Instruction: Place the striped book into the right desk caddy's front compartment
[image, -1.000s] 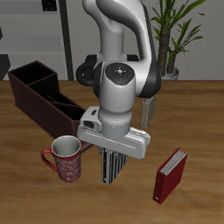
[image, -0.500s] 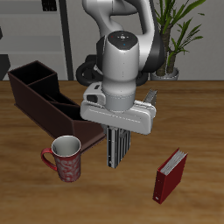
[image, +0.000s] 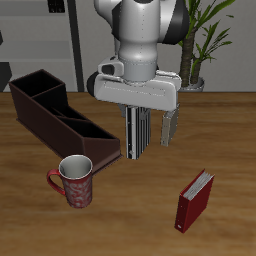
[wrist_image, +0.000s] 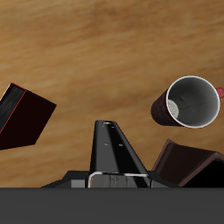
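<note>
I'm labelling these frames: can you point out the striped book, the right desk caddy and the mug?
striped book (image: 138, 132): exterior view, middle of its striped cover, held in the claw.
right desk caddy (image: 45, 120): exterior view, its long outer wall.
mug (image: 76, 181): exterior view, its patterned side.

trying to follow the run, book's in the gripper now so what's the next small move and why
Probably carry the striped book sideways toward the caddy, keeping it raised. The gripper holds the book upright, clear of the table, but beside the caddy's near end rather than above any compartment. The mug stands nearer the table's front edge, so a path straight across should miss it.
</note>
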